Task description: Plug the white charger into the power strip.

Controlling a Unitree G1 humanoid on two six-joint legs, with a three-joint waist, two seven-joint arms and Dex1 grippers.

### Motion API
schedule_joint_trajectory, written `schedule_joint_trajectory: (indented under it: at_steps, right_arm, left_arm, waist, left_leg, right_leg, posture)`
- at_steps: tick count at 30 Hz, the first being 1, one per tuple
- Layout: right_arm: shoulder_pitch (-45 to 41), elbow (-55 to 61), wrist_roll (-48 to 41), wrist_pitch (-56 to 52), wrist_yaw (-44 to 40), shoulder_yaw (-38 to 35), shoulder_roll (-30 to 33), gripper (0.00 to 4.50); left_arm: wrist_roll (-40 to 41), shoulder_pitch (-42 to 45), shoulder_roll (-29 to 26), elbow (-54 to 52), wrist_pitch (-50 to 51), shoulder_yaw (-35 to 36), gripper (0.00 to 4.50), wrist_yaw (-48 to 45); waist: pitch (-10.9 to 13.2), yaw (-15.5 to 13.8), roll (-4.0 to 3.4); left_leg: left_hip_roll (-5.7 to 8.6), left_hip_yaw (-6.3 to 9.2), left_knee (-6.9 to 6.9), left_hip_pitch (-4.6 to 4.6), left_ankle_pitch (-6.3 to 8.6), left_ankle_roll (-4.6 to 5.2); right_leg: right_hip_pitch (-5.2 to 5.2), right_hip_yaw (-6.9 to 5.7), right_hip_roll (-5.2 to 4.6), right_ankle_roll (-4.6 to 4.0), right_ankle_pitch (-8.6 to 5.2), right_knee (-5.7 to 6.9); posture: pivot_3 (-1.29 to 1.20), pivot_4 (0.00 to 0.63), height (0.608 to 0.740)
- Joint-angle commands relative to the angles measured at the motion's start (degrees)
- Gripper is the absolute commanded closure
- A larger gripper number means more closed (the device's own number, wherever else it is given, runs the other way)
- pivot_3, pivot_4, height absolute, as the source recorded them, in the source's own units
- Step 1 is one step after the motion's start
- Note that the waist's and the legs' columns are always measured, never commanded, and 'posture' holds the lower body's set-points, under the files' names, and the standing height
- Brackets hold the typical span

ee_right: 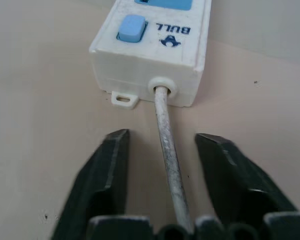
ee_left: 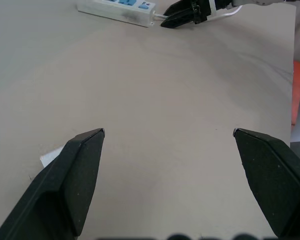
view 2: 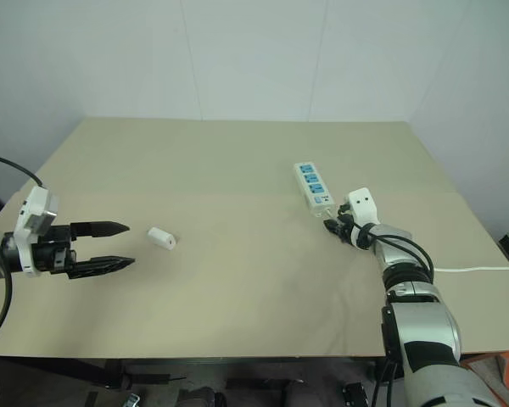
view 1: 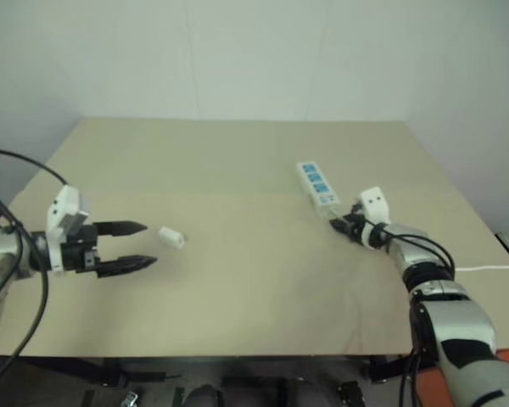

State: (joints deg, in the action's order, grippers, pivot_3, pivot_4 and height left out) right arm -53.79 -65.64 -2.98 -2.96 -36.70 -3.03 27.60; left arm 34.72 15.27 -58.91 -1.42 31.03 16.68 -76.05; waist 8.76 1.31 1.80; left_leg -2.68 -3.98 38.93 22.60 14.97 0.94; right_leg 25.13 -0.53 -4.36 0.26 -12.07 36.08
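- Right wrist view: right gripper at strip's cord end, jaws partly open astride cord, not clamped.
- Charger lies on table, well left of strip.
- Left gripper just beside charger, jaws wide, empty.

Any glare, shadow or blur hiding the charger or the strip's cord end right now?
Eye views: soft, even light, no glare; the white charger and power strip read clearly. Right wrist view: the cord and strip end are sharp between the right hand's fingers. Left wrist view: the left hand's finger covers most of the charger; the strip looks slightly soft.
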Motion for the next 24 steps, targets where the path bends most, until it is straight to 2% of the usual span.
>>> schedule_joint_trajectory:
  at_steps: [1, 4, 5, 7, 9, 11, 14, 16, 19, 22, 23, 24]
  right_arm:
    - [-1.71, -0.89, 0.16, 1.33, -0.82, -0.73, 0.39, 3.37]
    - [-1.90, -0.64, 0.22, 1.94, -1.03, -0.71, 0.40, 4.42]
    - [-1.77, -0.04, 0.15, 2.21, -1.25, -0.76, 0.41, 4.46]
    - [-0.58, 3.01, 0.40, 2.98, -2.43, -0.24, 0.78, 4.46]
    - [3.22, 11.07, -0.06, 2.52, -5.14, 0.31, 1.81, 4.46]
    - [10.95, 25.68, -1.43, -0.38, -7.54, 0.09, 3.85, 4.46]
    - [26.90, 50.63, -5.84, -8.59, -11.20, -2.95, 8.82, 4.46]
    - [36.73, 61.94, -8.80, -13.22, -12.27, -5.91, 11.63, 4.46]
    - [46.42, 70.53, -10.18, -16.68, -11.36, -7.90, 13.27, 4.46]
    - [50.23, 72.93, -10.64, -19.00, -7.75, -8.39, 11.11, 4.46]
    - [51.06, 73.55, -10.38, -18.92, -6.86, -8.08, 10.42, 3.79]
    - [51.59, 74.19, -10.27, -18.99, -6.10, -7.86, 9.85, 3.47]
  left_arm:
    - [0.22, 1.30, -0.42, -0.81, -0.87, -0.05, 0.00, -0.53]
    - [-0.03, 1.75, -0.33, -0.14, -1.36, -0.31, 0.00, -0.79]
    - [-0.29, 2.07, -0.28, 0.38, -1.63, -0.56, 0.00, -0.86]
    - [-0.79, 2.94, -0.08, 1.20, -2.14, -1.32, 0.00, -1.14]
    - [-1.14, 4.52, 0.48, 2.04, -2.50, -2.56, 0.00, -1.40]
    - [-1.61, 6.35, 1.18, 2.90, -2.77, -4.00, 0.00, -1.59]
    - [-2.15, 8.64, 1.97, 4.16, -3.14, -5.80, 0.00, -2.32]
    - [-2.60, 9.97, 2.36, 5.34, -3.56, -6.80, 0.00, -2.93]
    - [-3.74, 12.41, 3.05, 7.76, -4.43, -8.55, 0.00, -4.34]
    - [-5.48, 16.69, 4.56, 11.39, -5.90, -11.43, 0.00, -5.92]
    - [-6.12, 18.25, 5.18, 12.74, -6.46, -12.33, 0.00, -6.45]
    - [-6.70, 19.52, 5.67, 13.93, -6.93, -12.99, 0.00, -6.97]
  waist:
    - [0.00, 0.10, 0.00]
    - [0.00, 0.30, 0.00]
    - [0.00, 0.32, 0.00]
    - [0.00, 0.33, 0.00]
    - [0.00, 0.32, 0.00]
    - [0.00, -0.33, -0.01]
    - [0.00, -1.43, -0.02]
    - [0.00, -1.78, -0.02]
    - [0.00, -1.78, -0.01]
    - [0.02, -1.27, 0.02]
    - [0.03, -1.25, 0.05]
    - [0.04, -1.15, 0.06]
  left_leg:
    - [-0.01, 0.00, 0.00, -0.04, -0.02, -0.03]
    - [-0.02, 0.01, 0.00, -0.09, -0.06, -0.09]
    - [-0.02, 0.01, 0.00, -0.10, -0.07, -0.11]
    - [-0.02, 0.02, 0.00, -0.10, -0.08, -0.11]
    - [-0.01, 0.03, -0.01, -0.10, -0.08, -0.11]
    - [-0.01, 0.04, -0.02, -0.03, -0.08, -0.11]
    - [-0.02, 0.17, 0.00, 0.25, -0.07, -0.10]
    - [-0.02, 0.20, 0.01, 0.34, -0.04, -0.05]
    - [0.04, 0.16, 0.06, 0.32, 0.01, 0.03]
    - [0.07, 0.11, 0.14, 0.16, 0.02, 0.04]
    - [0.07, 0.12, 0.15, 0.11, -0.05, -0.06]
    - [0.06, 0.13, 0.17, -0.01, -0.16, -0.11]
  right_leg:
    - [-0.02, 0.01, 0.01, 0.00, 0.00, 0.03]
    - [-0.03, 0.02, 0.02, -0.02, 0.02, 0.08]
    - [-0.04, 0.02, 0.03, -0.03, 0.02, 0.10]
    - [-0.03, 0.02, 0.03, -0.03, 0.02, 0.11]
    - [-0.03, 0.02, 0.03, -0.03, 0.02, 0.09]
    - [-0.01, 0.01, 0.03, -0.02, 0.02, 0.07]
    - [0.08, -0.17, 0.01, 0.01, 0.00, 0.13]
    - [0.10, -0.22, 0.02, 0.04, -0.01, 0.10]
    - [0.03, -0.20, -0.02, 0.10, -0.03, -0.04]
    - [-0.03, -0.09, -0.01, 0.17, -0.06, -0.13]
    - [-0.05, -0.08, 0.01, 0.34, -0.16, -0.08]
    - [-0.12, -0.09, 0.04, 0.41, -0.19, 0.00]
  posture:
    - [0.00, 0.150, 0.740]
    - [0.00, 0.150, 0.740]
    - [0.00, 0.150, 0.740]
    - [0.00, 0.150, 0.740]
    - [0.00, 0.150, 0.740]
    - [0.00, 0.150, 0.740]
    - [0.00, 0.150, 0.740]
    - [0.00, 0.150, 0.740]
    - [0.00, 0.150, 0.740]
    - [0.00, 0.150, 0.740]
    - [0.00, 0.150, 0.740]
    - [0.00, 0.150, 0.740]
